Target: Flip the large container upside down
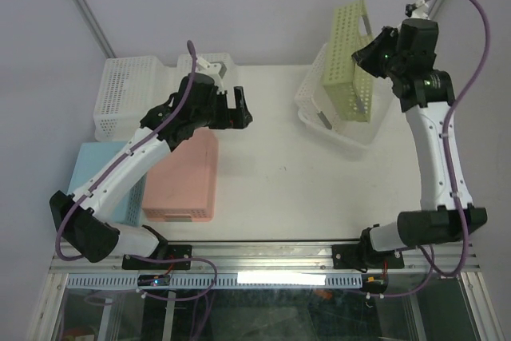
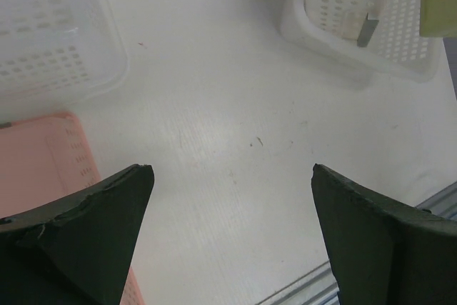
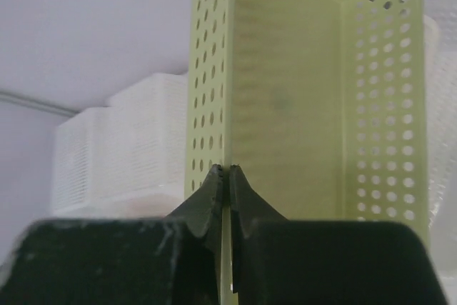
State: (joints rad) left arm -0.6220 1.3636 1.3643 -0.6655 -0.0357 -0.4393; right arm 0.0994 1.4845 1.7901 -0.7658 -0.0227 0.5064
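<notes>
The large container [image 1: 318, 108] is a wide, shallow translucent tub at the back right of the table, open side up; it also shows in the left wrist view [image 2: 335, 30]. A yellow-green perforated basket [image 1: 351, 61] hangs from my right gripper, above the tub. My right gripper [image 1: 370, 57] is shut on that basket's thin wall [image 3: 285, 69], its fingertips [image 3: 214, 180] pinching the edge. My left gripper [image 1: 239, 109] is open and empty above the bare table, left of the tub, its fingers [image 2: 107, 212] wide apart.
A pink tub [image 1: 188, 173] lies upside down at the front left, with a blue one [image 1: 100, 169] beside it. White mesh baskets [image 1: 124, 97] stand at the back left, one [image 2: 50, 33] near my left gripper. A metal rail [image 1: 263, 255] runs along the table's near edge.
</notes>
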